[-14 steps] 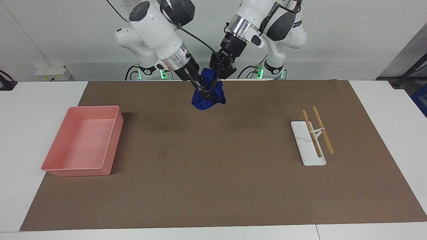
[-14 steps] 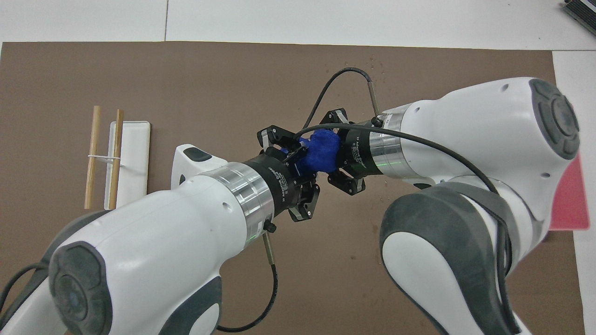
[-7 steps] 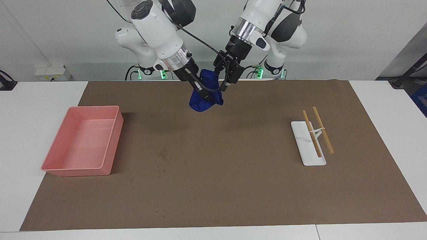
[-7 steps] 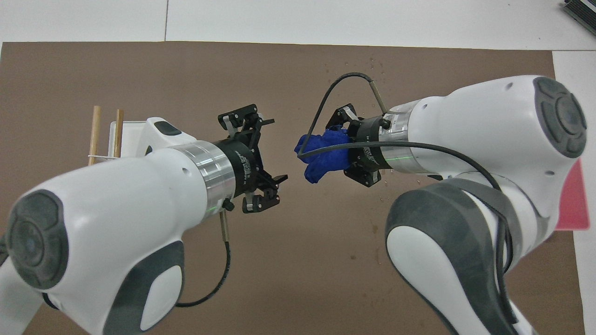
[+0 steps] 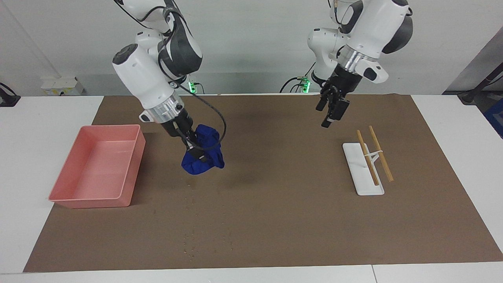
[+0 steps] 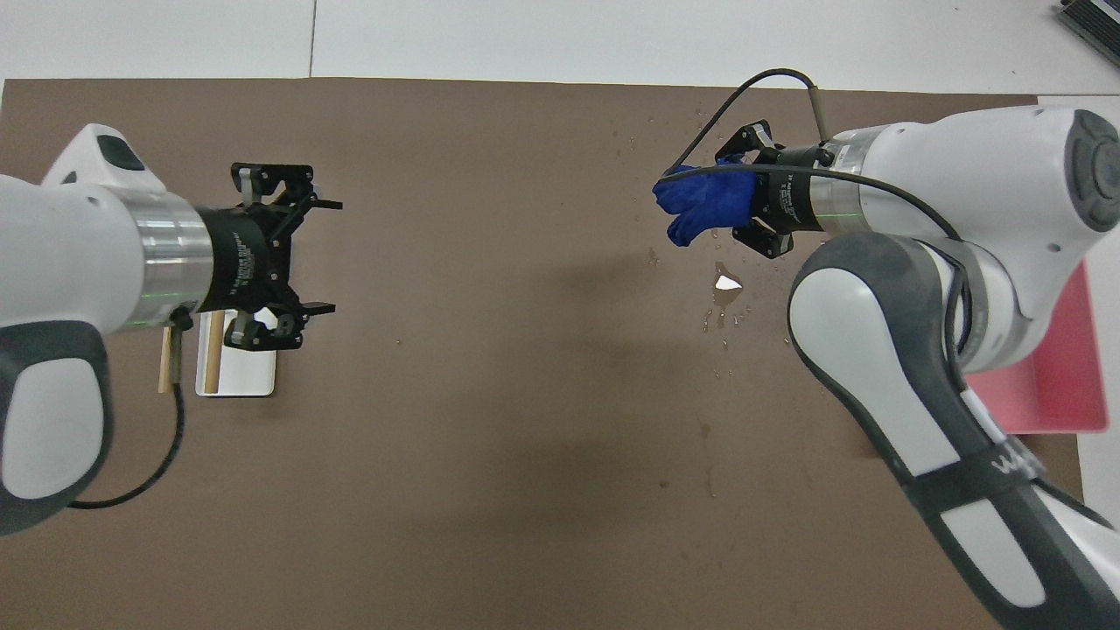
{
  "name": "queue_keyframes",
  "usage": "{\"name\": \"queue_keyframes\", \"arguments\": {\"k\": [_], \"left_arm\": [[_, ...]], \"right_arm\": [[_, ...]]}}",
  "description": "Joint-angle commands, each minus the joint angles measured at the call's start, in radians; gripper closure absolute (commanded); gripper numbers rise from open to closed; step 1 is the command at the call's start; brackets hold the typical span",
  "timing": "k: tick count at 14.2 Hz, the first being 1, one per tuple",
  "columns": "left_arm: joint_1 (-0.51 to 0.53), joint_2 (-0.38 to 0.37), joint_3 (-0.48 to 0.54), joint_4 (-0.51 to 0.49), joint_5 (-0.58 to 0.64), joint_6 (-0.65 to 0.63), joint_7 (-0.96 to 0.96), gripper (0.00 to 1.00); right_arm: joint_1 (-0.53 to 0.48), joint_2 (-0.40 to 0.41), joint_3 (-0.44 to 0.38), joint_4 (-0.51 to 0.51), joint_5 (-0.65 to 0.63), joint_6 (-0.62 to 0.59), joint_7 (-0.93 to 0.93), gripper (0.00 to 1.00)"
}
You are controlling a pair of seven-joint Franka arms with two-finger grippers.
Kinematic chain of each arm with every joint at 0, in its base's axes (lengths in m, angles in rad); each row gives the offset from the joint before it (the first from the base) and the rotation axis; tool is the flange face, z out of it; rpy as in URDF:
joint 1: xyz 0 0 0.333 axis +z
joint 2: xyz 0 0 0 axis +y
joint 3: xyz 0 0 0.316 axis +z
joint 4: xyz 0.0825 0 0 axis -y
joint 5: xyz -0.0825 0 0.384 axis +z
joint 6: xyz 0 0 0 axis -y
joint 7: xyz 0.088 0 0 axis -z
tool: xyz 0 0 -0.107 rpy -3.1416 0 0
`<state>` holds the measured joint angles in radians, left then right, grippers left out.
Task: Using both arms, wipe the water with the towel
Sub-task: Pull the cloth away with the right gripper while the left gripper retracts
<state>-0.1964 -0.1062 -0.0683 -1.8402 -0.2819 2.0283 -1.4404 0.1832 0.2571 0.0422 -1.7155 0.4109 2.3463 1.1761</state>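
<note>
Towel [image 5: 202, 159], left of centre frame: clamped in my right hand [image 5: 195, 151].
My left hand [image 5: 331, 110], upper right, fingers apart, holds nothing.

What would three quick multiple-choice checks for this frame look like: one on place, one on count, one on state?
1. Where is the bunched royal-blue cloth towel?
A. In the pink rectangular plastic tray
B. In the right tool, in the air above the brown mat
C. On the white flat rest

2. How many wooden sticks lie across the white flat rest?
A. One
B. Two
C. Four

3. What is the state of the left tool?
A. Open and empty
B. Shut on the towel
C. Shut on a stick

Answers:
1 B: the right tool clamps the towel clear of the brown mat, beside the pink rectangular plastic tray, not in it.
2 B: two sticks sit side by side there.
3 A: the overhead view shows its fingers spread with nothing between them.
</note>
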Motion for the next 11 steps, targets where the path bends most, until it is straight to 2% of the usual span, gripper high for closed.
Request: {"name": "queue_keyframes", "arguments": {"k": [1, 3, 6, 8, 11], "left_arm": [[0.095, -0.007, -0.007, 0.012, 0.000, -0.074, 0.263, 0.00], [0.133, -0.007, -0.007, 0.016, 0.009, -0.092, 0.355, 0.00], [0.147, -0.016, -0.007, 0.015, 0.171, -0.155, 0.557, 0.00], [0.196, -0.023, -0.002, 0.010, 0.173, -0.184, 0.743, 0.00], [0.236, -0.039, 0.010, -0.007, 0.199, -0.264, 1.088, 0.00]], "right_arm": [[-0.065, 0.152, 0.013, 0.101, 0.003, 0.088, -0.097, 1.00], [-0.086, 0.246, 0.013, 0.169, 0.000, 0.100, -0.146, 1.00], [-0.110, 0.407, 0.015, 0.278, 0.005, 0.169, -0.223, 1.00], [-0.108, 0.455, 0.015, 0.321, 0.005, 0.173, -0.228, 1.00], [-0.108, 0.475, 0.015, 0.315, 0.008, 0.165, -0.268, 1.00]]}}
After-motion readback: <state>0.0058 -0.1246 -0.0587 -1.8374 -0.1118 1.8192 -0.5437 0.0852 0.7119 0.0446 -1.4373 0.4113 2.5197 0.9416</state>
